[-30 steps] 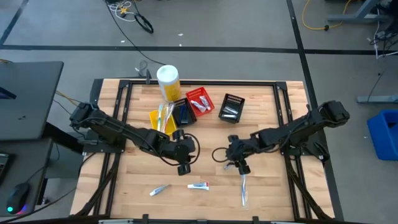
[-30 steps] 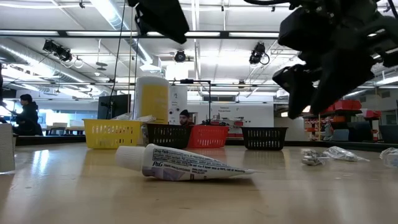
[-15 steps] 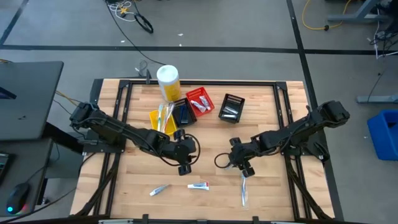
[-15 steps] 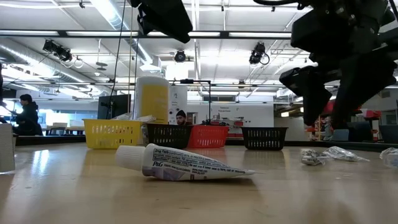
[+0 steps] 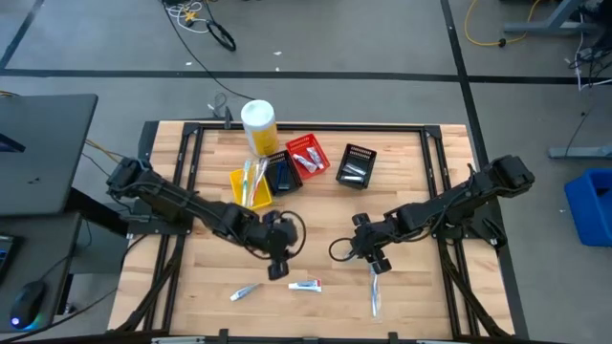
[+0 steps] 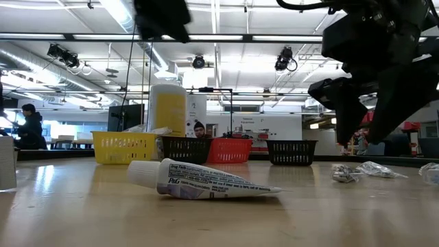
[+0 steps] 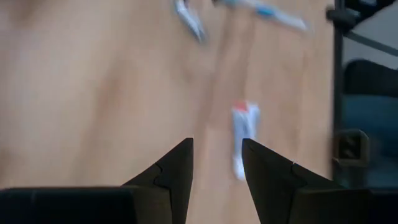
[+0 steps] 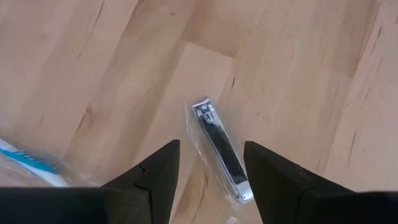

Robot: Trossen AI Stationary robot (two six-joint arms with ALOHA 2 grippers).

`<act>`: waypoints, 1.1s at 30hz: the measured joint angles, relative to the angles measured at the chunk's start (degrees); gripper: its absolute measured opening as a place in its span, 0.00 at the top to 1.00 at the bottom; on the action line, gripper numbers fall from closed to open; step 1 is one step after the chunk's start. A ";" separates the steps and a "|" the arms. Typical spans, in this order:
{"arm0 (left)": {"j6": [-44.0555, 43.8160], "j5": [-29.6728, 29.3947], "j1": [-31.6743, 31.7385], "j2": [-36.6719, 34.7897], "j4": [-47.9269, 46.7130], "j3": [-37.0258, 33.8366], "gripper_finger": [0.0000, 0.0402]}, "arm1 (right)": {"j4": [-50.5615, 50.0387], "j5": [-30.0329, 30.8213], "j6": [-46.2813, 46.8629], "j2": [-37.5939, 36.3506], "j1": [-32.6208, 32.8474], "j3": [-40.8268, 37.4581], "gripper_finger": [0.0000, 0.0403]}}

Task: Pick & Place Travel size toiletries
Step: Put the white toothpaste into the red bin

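A white tube with a red mark [image 5: 305, 285] lies flat near the table's near edge, large in the low view [image 6: 206, 182]. My left gripper [image 5: 277, 270] hovers open just left of it; the tube [image 7: 242, 134] shows just past its fingertips [image 7: 217, 142]. Another small tube [image 5: 245, 291] lies farther left. My right gripper [image 5: 378, 265] is open above a nail clipper in clear wrap [image 8: 217, 149], its fingers [image 8: 211, 144] on either side without touching. A blue toothbrush [image 8: 25, 163] lies beside the clipper, each in its own wrap. In the low view the right gripper [image 6: 357, 103] hangs clear of the table.
At the far side stand a yellow basket [image 5: 251, 184], a small black basket [image 5: 281, 175], a red basket [image 5: 308, 155] and another black basket [image 5: 357, 164], each holding items. A yellow canister with a white lid [image 5: 258, 124] stands behind them. Bare wood lies between the arms.
My left gripper has moved toward the near edge, closer to the white tube. My right gripper has shifted a little toward the near edge and the right, over the wrapped clipper. The items on the table have stayed where they were.
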 joint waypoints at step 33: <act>-35.76 0.16 -16.51 -0.09 5.47 -16.93 0.64 | 4.40 -0.04 2.18 0.00 0.00 0.00 0.55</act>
